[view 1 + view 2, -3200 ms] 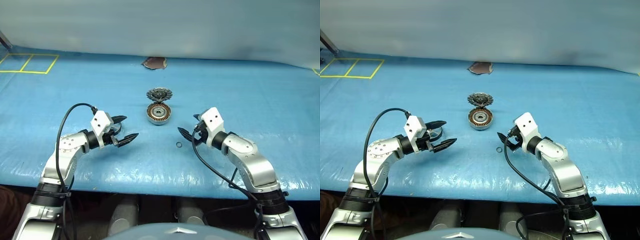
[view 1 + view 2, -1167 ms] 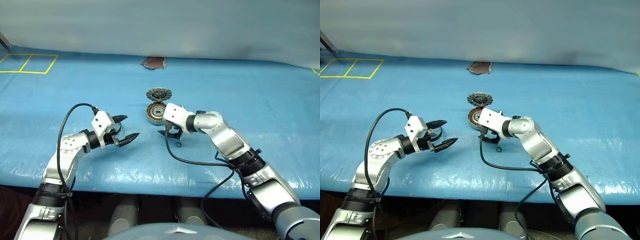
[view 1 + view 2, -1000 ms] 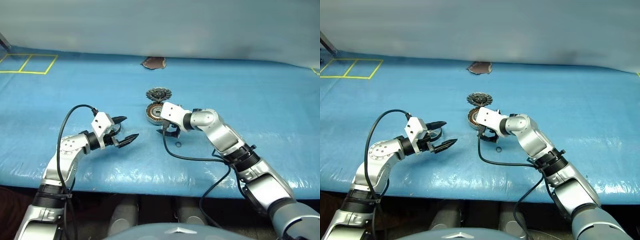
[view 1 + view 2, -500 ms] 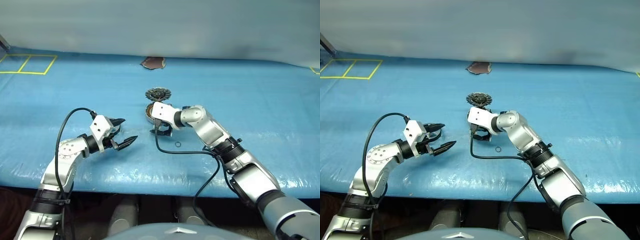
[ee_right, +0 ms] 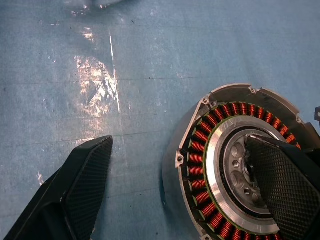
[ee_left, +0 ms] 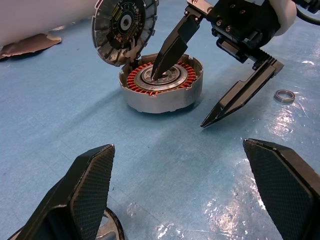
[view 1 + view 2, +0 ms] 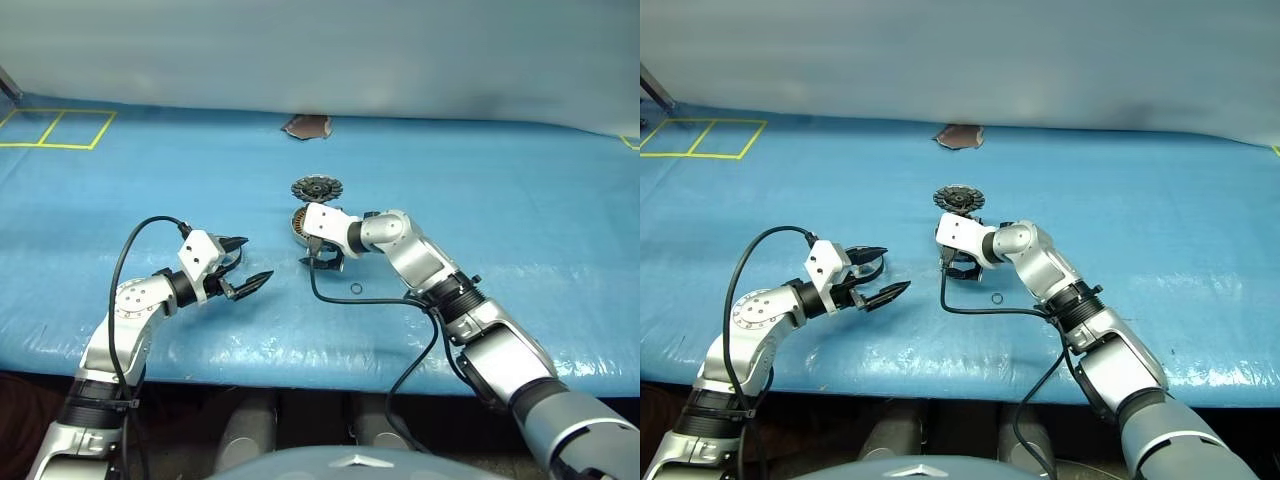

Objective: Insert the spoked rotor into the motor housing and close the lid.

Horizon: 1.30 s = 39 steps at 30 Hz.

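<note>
Centrally on the blue-covered desk (image 7: 520,210), one motor housing (image 6: 162,90) is seen, a silver cup with copper-coloured windings ringing a dark hub, lying flat with its open face up. The motor's open lid is found just beyond it, on the far side from the robot; in the left wrist view it is seen tilted, standing at the housing's far rim. One small metal ring (image 7: 355,290) lies on the desk on the near side of the housing, apart from it. The right gripper (image 6: 200,80) is held over the housing with its two black fingers spread wide: one fingertip is placed over the hub, the other is poised outside the housing's wall, above the desk, and nothing is clamped between them. The left gripper (image 7: 245,265) is held well to the left of the housing, its fingers likewise spread apart and empty. One brownish torn patch (image 7: 308,125) is seen at the far edge of the blue cover, and two yellow-taped squares (image 7: 55,127) are marked at the far left.
</note>
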### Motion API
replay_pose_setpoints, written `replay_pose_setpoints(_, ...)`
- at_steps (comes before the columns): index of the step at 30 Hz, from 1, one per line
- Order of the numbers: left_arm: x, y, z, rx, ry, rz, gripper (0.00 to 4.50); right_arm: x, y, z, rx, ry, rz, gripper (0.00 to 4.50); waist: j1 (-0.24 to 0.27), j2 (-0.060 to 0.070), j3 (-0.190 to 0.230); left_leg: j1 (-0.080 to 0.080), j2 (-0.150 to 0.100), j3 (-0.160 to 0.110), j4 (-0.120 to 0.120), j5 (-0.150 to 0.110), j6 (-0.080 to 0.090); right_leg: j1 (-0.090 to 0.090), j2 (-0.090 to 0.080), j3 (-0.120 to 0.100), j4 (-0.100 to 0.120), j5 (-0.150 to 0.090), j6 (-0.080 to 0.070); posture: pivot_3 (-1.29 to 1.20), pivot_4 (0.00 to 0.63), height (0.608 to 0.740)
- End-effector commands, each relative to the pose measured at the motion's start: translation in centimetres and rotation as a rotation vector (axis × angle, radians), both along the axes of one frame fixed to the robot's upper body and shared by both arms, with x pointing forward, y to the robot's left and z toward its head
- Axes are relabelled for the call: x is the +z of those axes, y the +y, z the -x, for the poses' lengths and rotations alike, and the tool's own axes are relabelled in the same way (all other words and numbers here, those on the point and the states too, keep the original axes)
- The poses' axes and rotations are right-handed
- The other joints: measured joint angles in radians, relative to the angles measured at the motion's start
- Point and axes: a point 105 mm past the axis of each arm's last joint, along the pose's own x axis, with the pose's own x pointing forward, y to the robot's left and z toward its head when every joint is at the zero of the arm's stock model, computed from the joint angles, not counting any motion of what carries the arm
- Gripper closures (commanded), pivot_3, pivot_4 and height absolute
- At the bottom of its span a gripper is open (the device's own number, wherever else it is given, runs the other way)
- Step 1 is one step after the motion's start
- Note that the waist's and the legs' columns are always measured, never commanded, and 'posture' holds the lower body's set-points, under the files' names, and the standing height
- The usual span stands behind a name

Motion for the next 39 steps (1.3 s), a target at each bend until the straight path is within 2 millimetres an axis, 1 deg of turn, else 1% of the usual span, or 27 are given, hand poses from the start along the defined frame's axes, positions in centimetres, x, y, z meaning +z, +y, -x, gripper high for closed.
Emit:
replay_pose_setpoints(1,1.0,-0.2,0.1,-0.013,-0.045,-0.006,0.0,1.2,-0.6,-0.3,-0.015,-0.038,-0.009,0.03,0.001,0.0,0.0,0.0,0.0,0.0,0.0,0.0,0.0,0.0,0.0,0.0,0.0,0.0,0.0,0.0,0.15,0.74)
replay_pose_setpoints(11,0.9,-0.3,0.0,-0.015,-0.045,-0.005,0.0,1.9,-0.8,-0.4,-0.009,-0.071,0.009,0.03,-0.009,0.0,0.0,0.0,0.0,0.002,-0.001,0.0,0.0,-0.002,0.0,0.002,0.0,0.0,0.0,0.0,0.15,0.74)
replay_pose_setpoints(17,1.0,-0.2,0.0,-0.008,-0.048,-0.006,0.0,0.5,-0.6,-0.3,-0.011,-0.032,0.027,0.03,-0.011,0.0,0.0,0.0,0.0,0.002,-0.001,0.0,0.0,-0.002,0.0,0.003,0.0,0.0,0.0,0.0,0.15,0.74)
replay_pose_setpoints(26,1.0,0.0,0.0,0.001,-0.048,-0.005,0.0,0.1,-0.2,-0.3,0.013,-0.046,0.074,0.03,-0.013,0.0,0.0,0.0,0.0,0.003,-0.001,0.0,0.0,-0.002,0.001,0.004,0.0,0.001,0.001,0.0,0.15,0.74)
replay_pose_setpoints(29,0.9,-0.1,0.1,0.0,-0.048,-0.007,0.0,-0.2,-0.2,-0.3,0.014,-0.035,0.087,0.65,-0.015,0.0,0.0,0.0,0.0,0.003,-0.001,0.0,0.0,-0.002,0.001,0.004,0.0,0.001,0.001,0.0,0.15,0.74)
replay_pose_setpoints(32,0.9,0.0,0.1,0.0,-0.048,-0.007,0.0,-0.2,-0.2,-0.3,0.015,-0.035,0.091,1.59,-0.017,0.0,0.0,0.0,0.0,0.003,-0.001,0.0,0.0,-0.002,0.001,0.004,0.001,0.001,0.001,0.0,0.15,0.74)
replay_pose_setpoints(39,1.0,-0.1,0.1,0.0,-0.052,-0.011,0.0,-0.4,-0.3,-0.3,0.008,-0.01,0.084,1.59,-0.018,0.0,0.0,0.0,0.0,0.004,0.0,0.0,0.0,-0.002,0.001,0.004,0.001,0.001,0.001,0.0,0.15,0.74)
